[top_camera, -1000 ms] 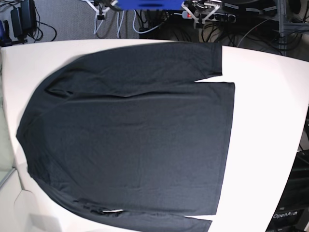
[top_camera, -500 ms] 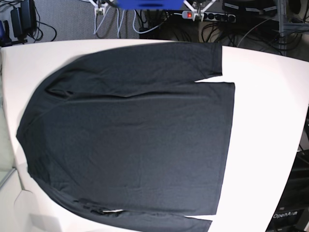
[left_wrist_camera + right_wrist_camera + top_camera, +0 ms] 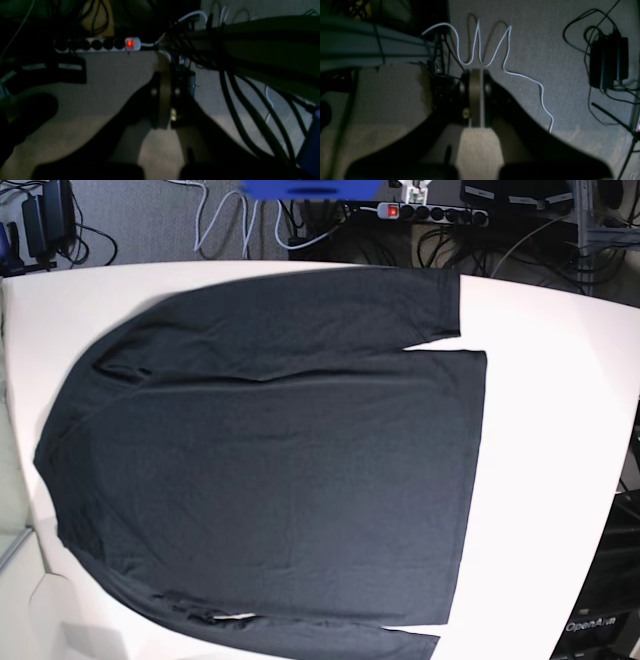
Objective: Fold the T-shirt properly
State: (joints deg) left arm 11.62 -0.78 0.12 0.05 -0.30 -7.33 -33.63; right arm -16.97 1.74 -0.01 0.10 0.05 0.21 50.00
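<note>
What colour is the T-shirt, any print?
Plain black T-shirt, no print visible; clearest in the base view.

Base view is bright and even; the white table (image 3: 560, 430) is blown out near its right edge, and its edges bow from lens distortion. The black T-shirt (image 3: 270, 460) shows only faint crease shading. Both my wrist views are dim and soft. My fingers (image 3: 155, 100) are blurred silhouettes, and the power strip's red switch (image 3: 129, 43) glows above them.

Robotics lab: cables (image 3: 215, 220), power strip (image 3: 432, 212), carpet.
</note>
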